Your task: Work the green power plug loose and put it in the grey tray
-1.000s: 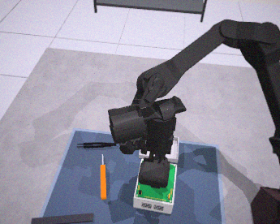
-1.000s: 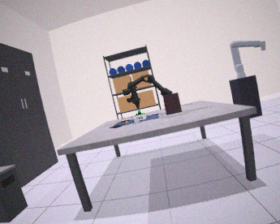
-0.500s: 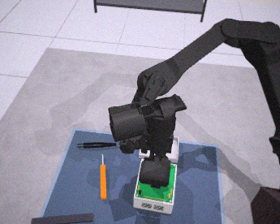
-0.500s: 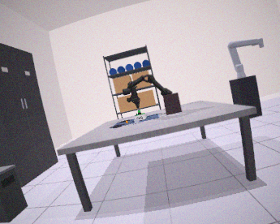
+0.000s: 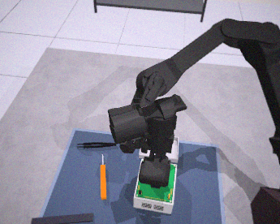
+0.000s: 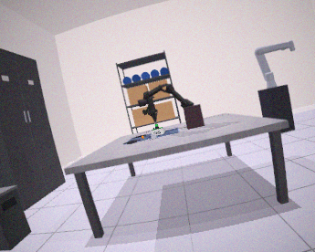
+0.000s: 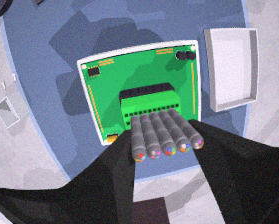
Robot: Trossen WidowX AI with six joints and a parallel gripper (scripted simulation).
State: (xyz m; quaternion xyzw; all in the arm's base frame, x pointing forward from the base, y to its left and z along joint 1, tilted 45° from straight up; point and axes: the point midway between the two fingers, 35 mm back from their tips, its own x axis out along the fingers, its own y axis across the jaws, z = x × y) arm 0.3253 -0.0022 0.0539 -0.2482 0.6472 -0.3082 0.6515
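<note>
The gripper (image 5: pixel 154 184) (image 7: pixel 160 131) had its fingers pinched on the green plug (image 7: pixel 150 106), over the board (image 5: pixel 156 195) (image 7: pixel 104 87); beside the board sat the tray (image 5: pixel 174 150) (image 7: pixel 213 75)

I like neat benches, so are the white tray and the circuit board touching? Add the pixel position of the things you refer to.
Apart: the wrist view shows blue mat (image 7: pixel 221 134) between board (image 7: pixel 157 65) and tray (image 7: pixel 213 75).

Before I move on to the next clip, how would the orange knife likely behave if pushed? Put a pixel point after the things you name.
The orange knife (image 5: pixel 103 181) would likely stay stiff, since its handle looks straight and solid. Lying flat, it would probably slide or swivel rather than tip. The long, slim handle suggests it may be fairly light.
</note>
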